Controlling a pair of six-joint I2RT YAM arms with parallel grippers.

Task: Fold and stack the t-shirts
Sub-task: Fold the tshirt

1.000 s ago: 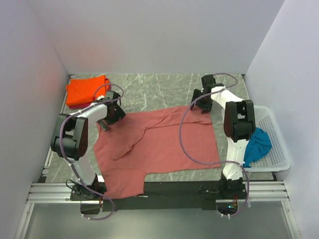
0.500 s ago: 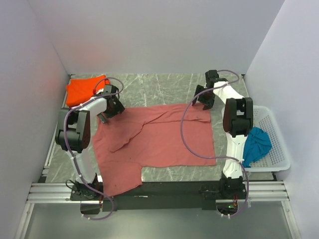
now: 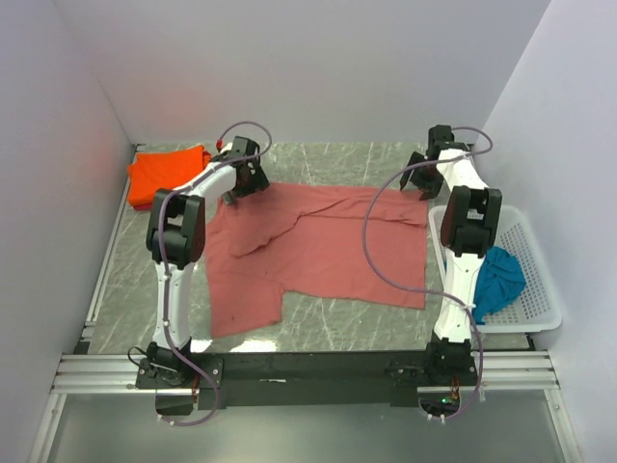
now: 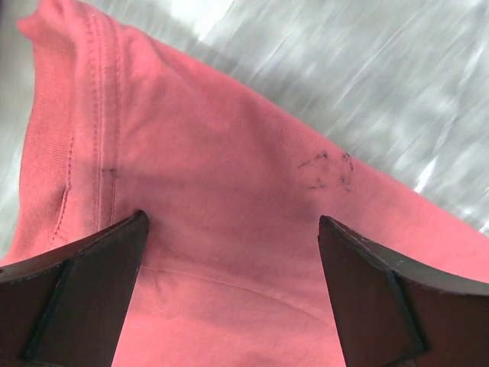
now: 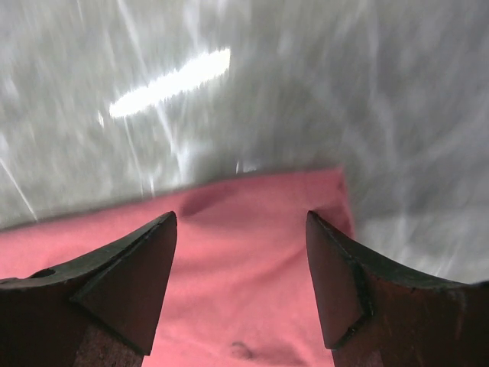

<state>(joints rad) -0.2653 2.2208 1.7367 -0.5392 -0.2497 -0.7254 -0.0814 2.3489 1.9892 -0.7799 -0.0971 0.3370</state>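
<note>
The dusty brick-red t-shirt (image 3: 318, 251) lies spread on the marble table, its far edge between my two grippers and a sleeve reaching toward the near left. My left gripper (image 3: 239, 183) is over its far left corner with fingers wide apart; in the left wrist view (image 4: 233, 229) the cloth (image 4: 214, 153) lies between and under them. My right gripper (image 3: 422, 181) is over the far right corner, also open (image 5: 241, 222), above the shirt's edge (image 5: 244, 267). The folded orange t-shirt (image 3: 166, 172) lies at the far left on a pink-red one (image 3: 140, 204). The teal-blue t-shirt (image 3: 496, 280) sits crumpled in the basket.
A white lattice basket (image 3: 540, 280) stands at the right edge of the table. White walls close in the back and both sides. The metal rail (image 3: 308, 371) with the arm bases runs along the near edge.
Both arms have reached farther from the bases and drawn the brick-red shirt away from the near edge. The shirt no longer hangs over the rail.
</note>
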